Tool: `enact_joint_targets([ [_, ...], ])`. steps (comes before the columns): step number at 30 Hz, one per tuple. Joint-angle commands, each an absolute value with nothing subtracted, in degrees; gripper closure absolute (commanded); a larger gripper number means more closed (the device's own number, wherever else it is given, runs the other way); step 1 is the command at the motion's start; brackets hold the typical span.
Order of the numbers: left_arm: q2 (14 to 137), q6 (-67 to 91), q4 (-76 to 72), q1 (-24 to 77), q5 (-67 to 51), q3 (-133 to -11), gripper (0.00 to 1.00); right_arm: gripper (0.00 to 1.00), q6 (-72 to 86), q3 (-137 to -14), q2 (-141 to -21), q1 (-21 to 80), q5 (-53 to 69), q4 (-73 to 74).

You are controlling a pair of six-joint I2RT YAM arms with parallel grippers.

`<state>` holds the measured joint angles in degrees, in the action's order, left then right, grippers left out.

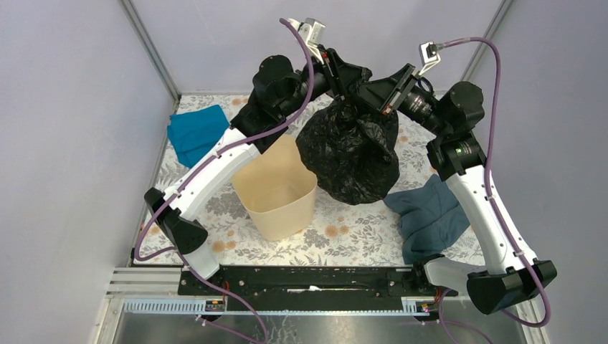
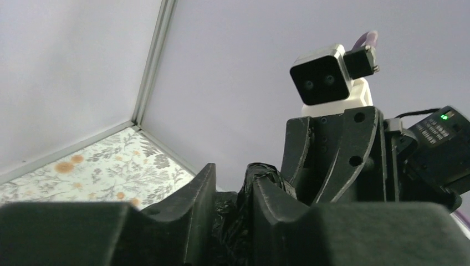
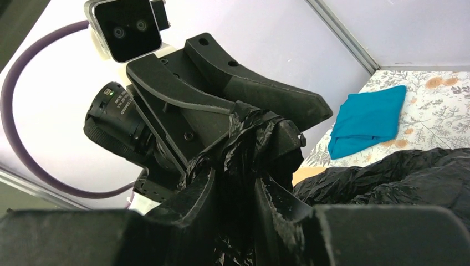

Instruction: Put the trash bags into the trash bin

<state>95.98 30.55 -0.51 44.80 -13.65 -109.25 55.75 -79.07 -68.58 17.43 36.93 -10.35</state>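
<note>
Teal cloth (image 1: 195, 133), blue-grey cloth (image 1: 430, 216), floral tabletop (image 1: 344, 236)

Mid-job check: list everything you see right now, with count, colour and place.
trash bag: one, glossy black, hanging mid-table just right of the bin, its top pinched by the right tool
bin: one, beige, upright and open, left of centre
bright blue cloth: one, bright blue, far left corner
dark cloth: one, blue-grey, near right, beside the right arm
table cover: one, white with a flower print, under everything
left tool: one, black, opening at the bag's top
right tool: one, black, shut on the bag's top, facing the left tool
</note>
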Motion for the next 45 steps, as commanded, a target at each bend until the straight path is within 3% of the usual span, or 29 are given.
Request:
enact_joint_targets([
  [1, 94.86, 29.38, 3.57, 44.14, -16.32, -113.38, 0.61, 0.91, 52.09, -77.22, -67.64, 18.28, 42.44, -16.52],
  [5, 94.19, 30.22, 4.75, 40.57, -20.94, -112.82, 0.4, 0.86, 52.35, -76.59, -67.63, 18.27, 43.66, -18.24],
  [8, 93.99, 31.65, 4.55, 38.5, -23.82, -112.16, 0.39, 0.89, 55.6, -75.31, -68.51, 18.28, 44.9, -22.94],
  [10, 93.97, 32.08, 4.06, 38.32, -25.61, -111.78, 0.4, 0.84, 59.04, -74.71, -69.66, 18.28, 46.32, -28.3],
  [12, 93.96, 32.48, 3.72, 38.32, -26.82, -111.71, 0.49, 0.73, 61.53, -74.07, -70.44, 18.28, 47.14, -31.56],
  [19, 93.1, 32.51, 3.08, 38.22, -26.26, -110.74, 0.77, 0.59, 61.46, -72.66, -70.29, 18.28, 47.56, -32.91],
  [23, 93.23, 33.05, 2.99, 38.01, -26.38, -111.48, 0.86, 0.47, 60.31, -71.93, -70.6, 18.28, 49.6, -33.06],
  [24, 93.25, 33.23, 2.99, 37.97, -26.6, -111.67, 0.87, 0.49, 60.27, -71.71, -70.78, 18.28, 49.88, -33.2],
  [27, 93.26, 33.55, 2.63, 37.96, -26.96, -111.92, 0.9, 0.76, 60.8, -71.25, -71.52, 18.28, 49.74, -34.11],
  [30, 93.25, 34.09, 2.6, 37.97, -27.28, -112.31, 0.91, 0.85, 61.78, -71.2, -72.72, 18.28, 49.34, -35.3],
  [32, 93.3, 34.41, 2.45, 37.97, -28.0, -112.28, 0.91, 0.99, 61.87, -71.81, -73.37, 18.28, 48.54, -35.32],
  [34, 92.97, 33.79, 3.18, 37.95, -28.62, -112.16, 0.84, 1.0, 61.56, -72.18, -73.48, 18.28, 47.9, -35.25],
  [37, 90.96, 29.53, 6.9, 37.69, -27.78, -110.53, 0.44, 1.0, 57.72, -72.29, -71.99, 18.28, 45.16, -30.87],
  [40, 86.07, 26.7, 8.65, 36.01, -25.91, -106.28, 0.19, 1.0, 48.94, -73.1, -69.51, 18.28, 39.13, -19.47],
  [43, 82.16, 25.18, 10.42, 33.41, -26.11, -102.86, 0.03, 1.0, 40.79, -74.45, -66.88, 18.04, 31.58, -9.13],
  [45, 80.42, 24.01, 13.06, 31.62, -26.69, -102.42, 0.01, 1.0, 36.75, -75.77, -65.41, 17.94, 26.84, -5.01],
])
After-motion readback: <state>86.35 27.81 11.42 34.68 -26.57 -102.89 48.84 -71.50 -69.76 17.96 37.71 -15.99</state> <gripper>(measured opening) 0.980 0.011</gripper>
